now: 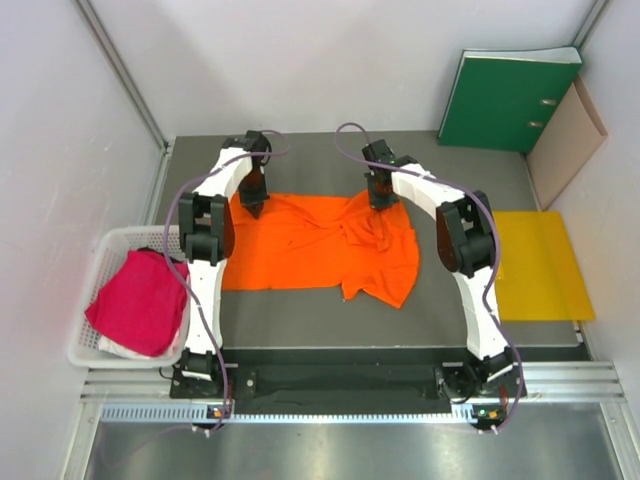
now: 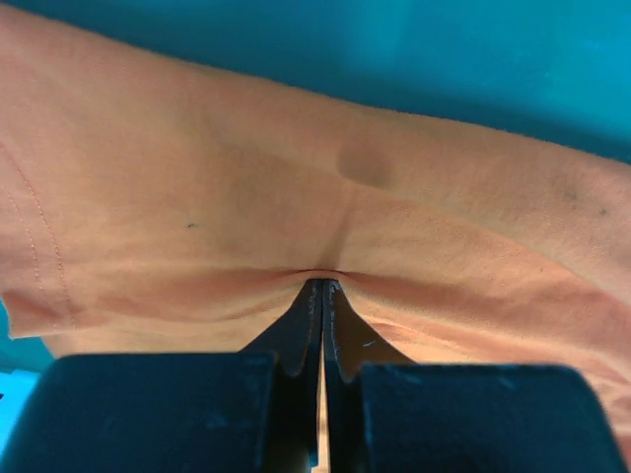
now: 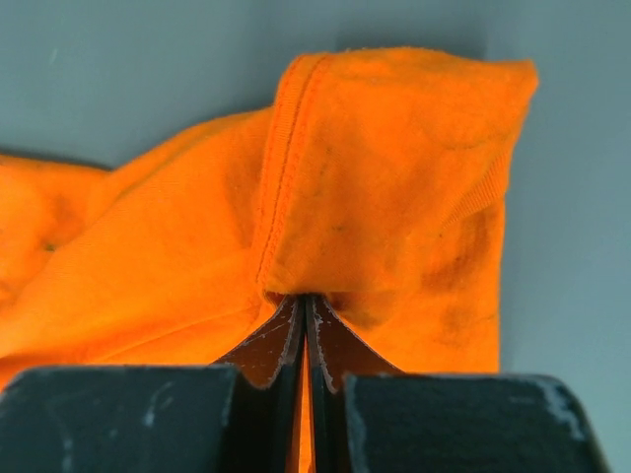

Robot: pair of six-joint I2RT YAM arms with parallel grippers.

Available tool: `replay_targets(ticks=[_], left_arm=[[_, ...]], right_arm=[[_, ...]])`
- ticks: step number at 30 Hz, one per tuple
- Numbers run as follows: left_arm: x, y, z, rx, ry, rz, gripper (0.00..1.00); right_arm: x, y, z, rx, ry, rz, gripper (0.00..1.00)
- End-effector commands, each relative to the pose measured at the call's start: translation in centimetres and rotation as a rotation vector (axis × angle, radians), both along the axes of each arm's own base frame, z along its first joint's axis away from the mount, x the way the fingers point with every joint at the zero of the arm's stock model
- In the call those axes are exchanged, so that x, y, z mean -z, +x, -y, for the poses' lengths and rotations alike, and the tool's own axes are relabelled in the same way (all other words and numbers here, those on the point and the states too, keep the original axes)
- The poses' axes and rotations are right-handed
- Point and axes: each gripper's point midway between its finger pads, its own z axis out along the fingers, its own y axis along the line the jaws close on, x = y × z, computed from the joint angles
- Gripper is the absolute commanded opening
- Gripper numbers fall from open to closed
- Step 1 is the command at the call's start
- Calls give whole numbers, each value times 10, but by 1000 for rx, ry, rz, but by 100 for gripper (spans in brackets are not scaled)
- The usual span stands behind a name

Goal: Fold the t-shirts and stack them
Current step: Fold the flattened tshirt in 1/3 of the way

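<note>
The left gripper [image 2: 322,286] and right gripper [image 3: 301,299] each pinch only a sliver of orange shirt [image 1: 300,250], so pulling could slip it loose.

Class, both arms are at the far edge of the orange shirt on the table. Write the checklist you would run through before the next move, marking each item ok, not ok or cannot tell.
1. Left gripper shut on the orange shirt: ok, cloth is pinched between its fingers.
2. Right gripper shut on the same shirt: ok, it pinches a hemmed fold.
3. Shirt lying flat: not ok, the part near the right gripper is bunched and wrinkled.
4. Pink shirt out of the way: ok, it lies in the basket at the left.
5. Each gripper holds one layer only: cannot tell.
</note>
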Motion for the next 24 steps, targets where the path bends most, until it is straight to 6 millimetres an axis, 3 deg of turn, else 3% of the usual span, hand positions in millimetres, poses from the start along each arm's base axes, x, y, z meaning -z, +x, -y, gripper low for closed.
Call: replay_targets(ticks=[1, 5, 10, 14, 16, 17, 18, 19, 20, 21, 22, 23, 24], left_arm=[[21, 16, 11, -45, -46, 4, 0], [18, 46, 25, -78, -118, 101, 0], [7, 98, 36, -127, -200, 260, 0], [2, 114, 48, -135, -292, 313, 0], [-16, 120, 57, -106, -341, 357, 0], [-27, 122, 60, -91, -353, 382, 0], [-48, 118, 60, -77, -356, 410, 0], [-65, 122, 62, -51, -360, 468, 0], [-112, 118, 62, -30, -368, 551, 3], [-106, 104, 60, -34, -360, 528, 6], [-120, 100, 58, -23, -362, 563, 11], [-161, 92, 56, -11, -366, 642, 28], [-151, 77, 52, -5, -346, 610, 38]], right_arm=[[3, 27, 36, 69, -76, 22, 0], [-1, 59, 54, 88, -93, 56, 0], [-16, 94, 72, 111, -103, 135, 0], [-29, 99, 83, 127, -87, 163, 0], [-32, 93, 86, 126, -68, 169, 0], [-60, 93, 87, 133, -43, 218, 0], [-74, 94, 86, 134, -25, 255, 0], [-72, 84, 92, 137, -30, 246, 0], [-111, 80, 91, 137, -1, 316, 1], [-127, 78, 91, 138, 16, 356, 4], [-125, 65, 95, 137, 13, 342, 6], [-156, 55, 94, 127, 51, 391, 8], [-166, 46, 93, 117, 71, 402, 14]])
